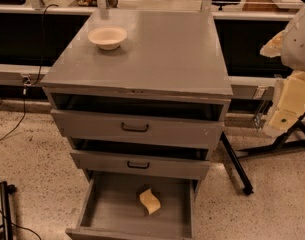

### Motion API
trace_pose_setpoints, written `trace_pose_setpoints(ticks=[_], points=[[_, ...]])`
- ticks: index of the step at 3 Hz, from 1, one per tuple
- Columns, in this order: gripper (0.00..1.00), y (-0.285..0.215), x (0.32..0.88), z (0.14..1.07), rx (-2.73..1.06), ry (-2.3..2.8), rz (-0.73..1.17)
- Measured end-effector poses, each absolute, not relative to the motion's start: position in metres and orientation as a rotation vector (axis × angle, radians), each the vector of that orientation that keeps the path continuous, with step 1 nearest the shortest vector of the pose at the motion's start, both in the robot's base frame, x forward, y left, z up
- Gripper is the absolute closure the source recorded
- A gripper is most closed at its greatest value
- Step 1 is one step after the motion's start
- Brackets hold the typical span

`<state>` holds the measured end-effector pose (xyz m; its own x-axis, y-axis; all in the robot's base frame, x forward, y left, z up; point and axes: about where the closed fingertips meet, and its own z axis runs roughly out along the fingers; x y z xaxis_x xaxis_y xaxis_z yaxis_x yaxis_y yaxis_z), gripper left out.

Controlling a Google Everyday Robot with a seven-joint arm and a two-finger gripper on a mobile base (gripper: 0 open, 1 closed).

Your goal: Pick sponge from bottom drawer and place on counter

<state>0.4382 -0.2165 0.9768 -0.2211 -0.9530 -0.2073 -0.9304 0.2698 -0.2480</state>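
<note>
The sponge (150,201), a pale yellow-tan slab with wavy edges, lies on the floor of the bottom drawer (109,209), right of its middle. The drawer is pulled far out toward the camera. The counter (162,54) is the flat grey top of the cabinet. My gripper (284,109) shows as cream-coloured parts at the right edge of the view. It hangs beside the cabinet above the counter's height, well right of and above the sponge, and touches nothing.
A round cream bowl (107,36) stands at the counter's back left. The top drawer (135,128) and middle drawer (138,165) are slightly pulled out. A black stand leg (237,169) slants on the floor to the right. A black post (5,209) stands at the lower left.
</note>
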Motion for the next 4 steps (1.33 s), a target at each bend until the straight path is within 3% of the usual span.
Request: trace_pose_setpoints(ticks=[1, 2, 3, 4], points=[[0.0, -0.216, 0.438, 0.977, -1.723, 2.23, -0.101], [0.0, -0.215, 0.448, 0.935, -1.648, 2.287, 0.017], [0.0, -0.173, 0.441, 0.855, -1.502, 2.327, 0.18], [0.0, -0.174, 0.44, 0.855, -1.501, 2.328, 0.179]])
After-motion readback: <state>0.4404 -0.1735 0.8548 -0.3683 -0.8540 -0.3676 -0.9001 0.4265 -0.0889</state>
